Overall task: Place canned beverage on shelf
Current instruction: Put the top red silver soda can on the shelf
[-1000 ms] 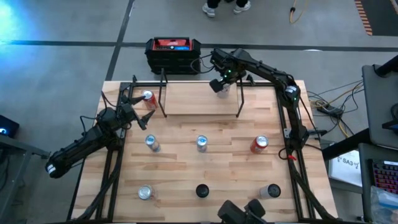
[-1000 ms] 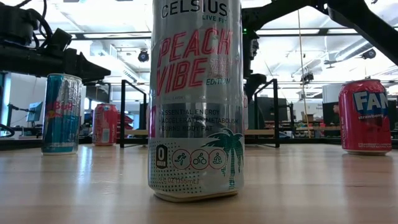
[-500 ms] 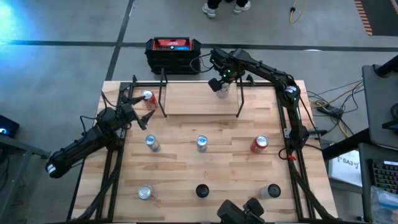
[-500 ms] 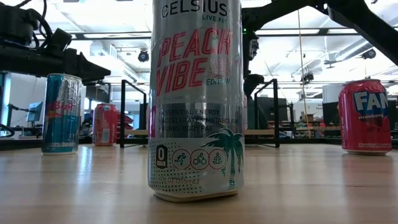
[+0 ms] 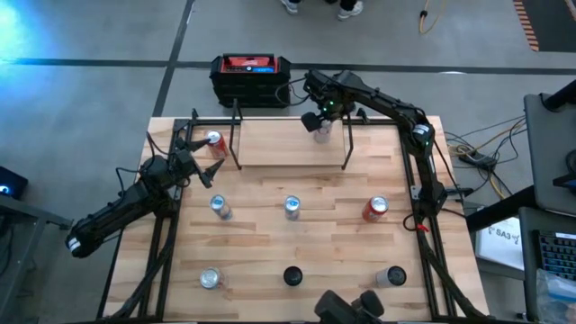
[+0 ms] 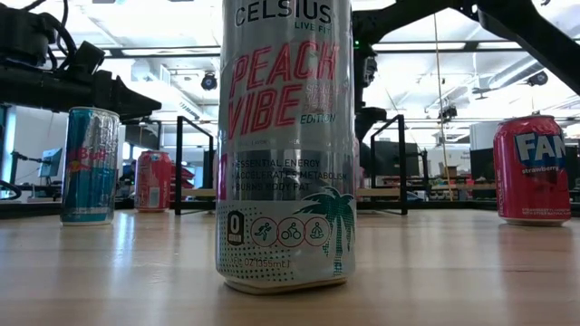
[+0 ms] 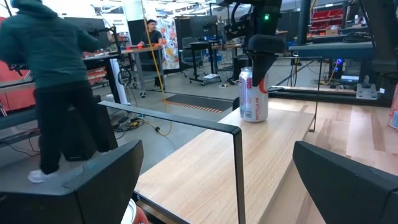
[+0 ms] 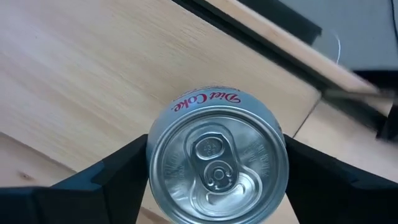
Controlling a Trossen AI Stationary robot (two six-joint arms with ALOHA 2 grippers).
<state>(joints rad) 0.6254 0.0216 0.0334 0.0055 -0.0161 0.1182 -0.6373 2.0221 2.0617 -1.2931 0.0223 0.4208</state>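
The Diet Coke can (image 8: pixel 216 165) stands upright on the shelf (image 5: pixel 290 148), near the shelf's right-hand end by the black rod upright there. The right tool (image 5: pixel 320 120) sits straight above it, one dark finger (image 8: pixel 106 177) on each side of the can's top. In the right wrist view both fingers lie against the can's rim, but whether they press it or merely flank it I cannot tell.

In the left wrist view the can's base appears to rest flat on the plank (image 7: pixel 217 162), so the placing looks nearly done and the step in hand is probably the hand-over between grip and rest. To do it well, the right tool should spread evenly on both sides so neither finger nudges the can sideways, then rise straight up until clear of the top before swinging away. The can is tall and narrow, so a sideways drag could tip it toward the shelf's edge or the rod.

The left tool (image 5: pixel 193 153) waits spread wide at the desk's (image 5: pixel 270 252) left side, next to a red can (image 5: pixel 215 141) beside the shelf's left end. Other cans stand well apart on the desk.
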